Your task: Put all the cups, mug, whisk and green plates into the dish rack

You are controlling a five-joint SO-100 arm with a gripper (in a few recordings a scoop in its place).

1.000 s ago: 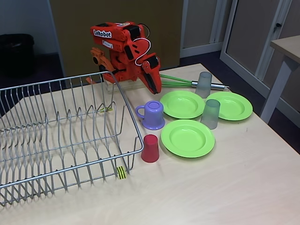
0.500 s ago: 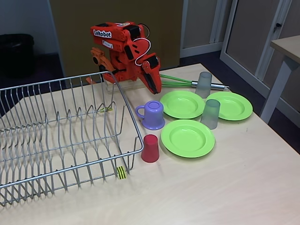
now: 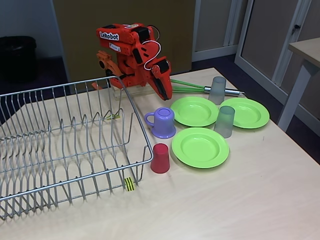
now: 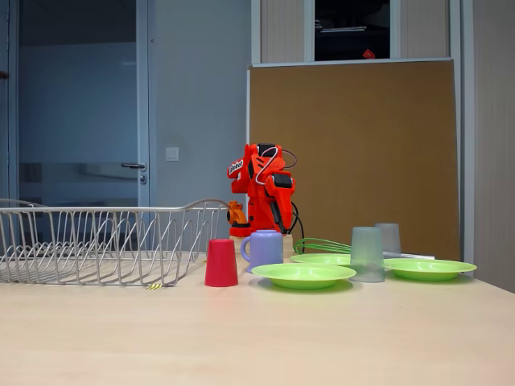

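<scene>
Three green plates sit on the table (image 3: 260, 200) to the right of the dish rack (image 3: 65, 145): the near plate (image 3: 200, 147), the far middle plate (image 3: 194, 111) and the far right plate (image 3: 246, 113). The red cup (image 3: 160, 158) stands upside down just beside the rack's front right corner, with the purple mug (image 3: 163, 122) behind it (handle pointing toward the rack). One grey cup (image 3: 224, 121) stands between the plates, the other grey cup (image 3: 217, 90) farther back, right by the whisk (image 3: 200, 88), which lies flat beside the orange arm (image 3: 132, 50). The arm is folded down at the back of the table, its gripper (image 3: 165, 91) pointing at the tabletop near the whisk's green wires; the fingers look closed together with nothing between them. The rack holds no dishes.
</scene>
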